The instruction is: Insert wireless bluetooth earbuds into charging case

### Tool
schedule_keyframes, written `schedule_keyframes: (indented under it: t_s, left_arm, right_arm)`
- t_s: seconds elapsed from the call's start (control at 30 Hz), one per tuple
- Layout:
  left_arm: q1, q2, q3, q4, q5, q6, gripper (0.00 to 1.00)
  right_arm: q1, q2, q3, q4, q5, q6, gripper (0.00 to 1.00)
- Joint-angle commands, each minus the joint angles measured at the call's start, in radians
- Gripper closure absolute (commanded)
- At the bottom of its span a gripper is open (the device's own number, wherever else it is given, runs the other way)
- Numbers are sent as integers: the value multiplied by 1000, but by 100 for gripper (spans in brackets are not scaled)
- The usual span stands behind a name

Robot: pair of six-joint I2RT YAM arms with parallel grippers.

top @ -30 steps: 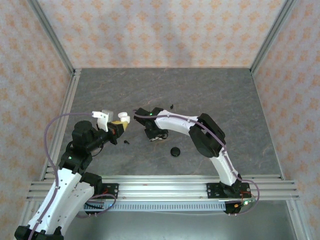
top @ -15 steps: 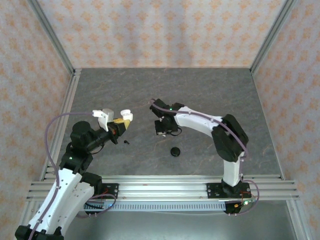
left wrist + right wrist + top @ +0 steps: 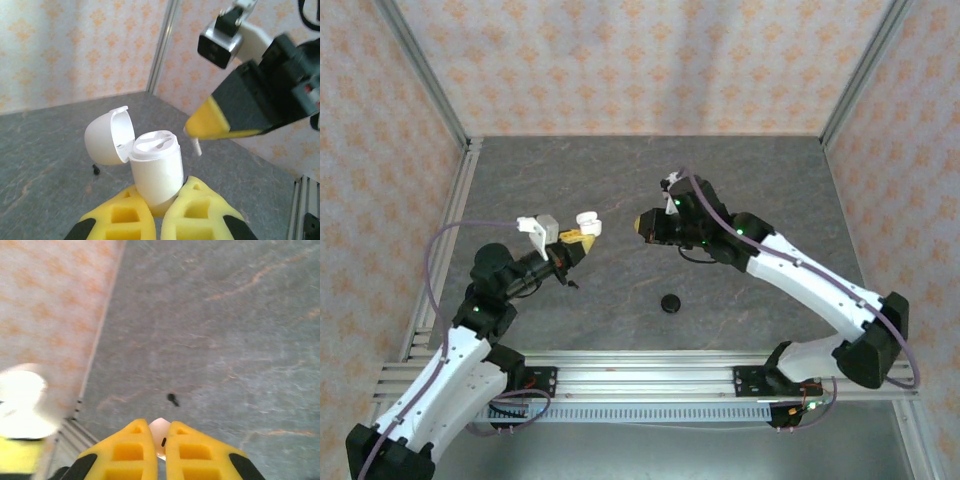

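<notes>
My left gripper (image 3: 162, 189) is shut on the lower body of a white charging case (image 3: 156, 165), held upright above the table with its domed lid (image 3: 106, 136) flipped open to the left. In the top view the charging case (image 3: 586, 221) sits at the left gripper (image 3: 577, 239). My right gripper (image 3: 157, 426) is shut on a white earbud (image 3: 160, 439). That right gripper (image 3: 642, 225) hangs just right of the case, and the white earbud's stem (image 3: 197, 147) pokes out below its yellow tip beside the case top.
A black earbud (image 3: 172, 399) lies on the grey table below; the left wrist view shows a black earbud (image 3: 95, 170) behind the case. A round black object (image 3: 670, 302) rests mid-table, nearer the front rail (image 3: 640, 365). Patterned walls enclose the table.
The right arm lifted off the table and swung right, its gripper closing on the white earbud and turning to face the case. The left gripper rose slightly with the case.
</notes>
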Motion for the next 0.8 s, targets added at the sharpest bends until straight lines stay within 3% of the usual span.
schedule_keyframes:
  t_s: [0.0, 0.37, 0.77]
  left_arm:
    - [-23, 31, 21, 96, -17, 56, 100]
    - [-70, 99, 39, 156, -11, 141, 100]
    - [-95, 94, 31, 225, -53, 235, 100]
  right_arm:
    - [-5, -48, -14, 120, -58, 66, 92]
    - [27, -60, 11, 299, -156, 180, 91]
    - [78, -34, 40, 348, -129, 191, 90]
